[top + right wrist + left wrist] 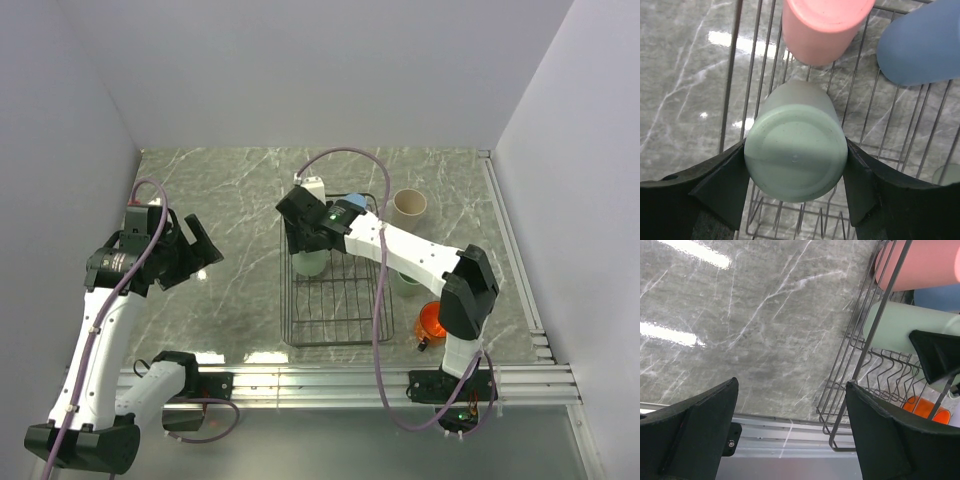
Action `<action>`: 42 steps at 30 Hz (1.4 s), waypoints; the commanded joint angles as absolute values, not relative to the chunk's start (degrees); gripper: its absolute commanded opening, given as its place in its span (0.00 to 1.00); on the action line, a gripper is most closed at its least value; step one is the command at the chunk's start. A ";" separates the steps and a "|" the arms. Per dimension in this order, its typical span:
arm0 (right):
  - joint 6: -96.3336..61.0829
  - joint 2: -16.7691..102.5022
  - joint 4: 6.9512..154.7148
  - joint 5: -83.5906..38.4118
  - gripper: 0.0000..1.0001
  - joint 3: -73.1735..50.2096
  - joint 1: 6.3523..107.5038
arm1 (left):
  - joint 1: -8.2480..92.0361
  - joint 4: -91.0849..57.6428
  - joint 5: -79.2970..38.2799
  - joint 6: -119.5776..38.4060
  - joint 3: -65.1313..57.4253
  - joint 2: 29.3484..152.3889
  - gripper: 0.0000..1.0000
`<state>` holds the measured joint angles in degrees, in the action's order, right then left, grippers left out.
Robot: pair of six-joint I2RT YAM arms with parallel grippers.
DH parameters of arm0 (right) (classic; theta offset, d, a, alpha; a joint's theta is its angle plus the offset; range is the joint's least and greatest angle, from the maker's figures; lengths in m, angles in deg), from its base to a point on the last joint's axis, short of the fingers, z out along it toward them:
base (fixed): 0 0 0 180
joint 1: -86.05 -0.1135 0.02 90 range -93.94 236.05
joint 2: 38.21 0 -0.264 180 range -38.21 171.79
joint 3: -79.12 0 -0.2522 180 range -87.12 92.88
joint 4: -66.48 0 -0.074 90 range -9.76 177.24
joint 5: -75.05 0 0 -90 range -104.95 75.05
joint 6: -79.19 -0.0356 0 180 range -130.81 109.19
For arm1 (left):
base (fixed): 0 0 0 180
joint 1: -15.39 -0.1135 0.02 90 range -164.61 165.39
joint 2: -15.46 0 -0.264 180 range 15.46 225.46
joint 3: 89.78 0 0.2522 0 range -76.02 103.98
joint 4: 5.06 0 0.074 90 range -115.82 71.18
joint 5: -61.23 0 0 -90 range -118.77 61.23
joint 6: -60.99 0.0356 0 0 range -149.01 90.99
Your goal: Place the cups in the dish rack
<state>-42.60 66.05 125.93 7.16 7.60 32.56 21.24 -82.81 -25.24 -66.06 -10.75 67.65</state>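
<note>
- Pale green, bottom up, the green cup sits between the right jaws, which are closed against its two sides, one black finger touching each flank just below the upturned base.
- That cup is inside the rack, close to the left wall, about halfway along it. Whether its rim rests on the wire grid cannot be told.
- Just beyond it in the rack stands a pink cup, also upside down, nearly touching the green one in the wrist view.
- To the right of the pink one, a blue cup is upside down too, apart from both others, in the far part of the rack.
- The right arm reaches across the rack from the right, hiding much of the far end in the overhead view.
- Outside the rack, on the grey marbled desk, a beige cup stands mouth up near the far right corner of the rack.
- A second green cup stands just beside the right wall of the rack, mostly hidden under the arm.
- An orange mug is on the desk near the front right corner of the rack, partly covered by the arm's elbow.
- The left arm is well to the left of the rack; the left jaws are spread wide with nothing between them, above bare desk.
</note>
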 commanded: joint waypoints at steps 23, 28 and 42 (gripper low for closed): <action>-42.63 65.07 122.42 4.13 0.94 7.01 32.35 | 21.28 -82.11 -25.87 -65.39 -9.93 65.65 0.93; -42.72 61.46 125.15 3.51 0.96 7.89 32.27 | 21.28 -81.14 -25.96 -65.22 -10.19 65.82 0.93; -39.99 48.62 131.04 2.20 0.98 10.62 57.29 | 21.28 -78.07 -24.99 -65.66 -11.16 66.53 0.93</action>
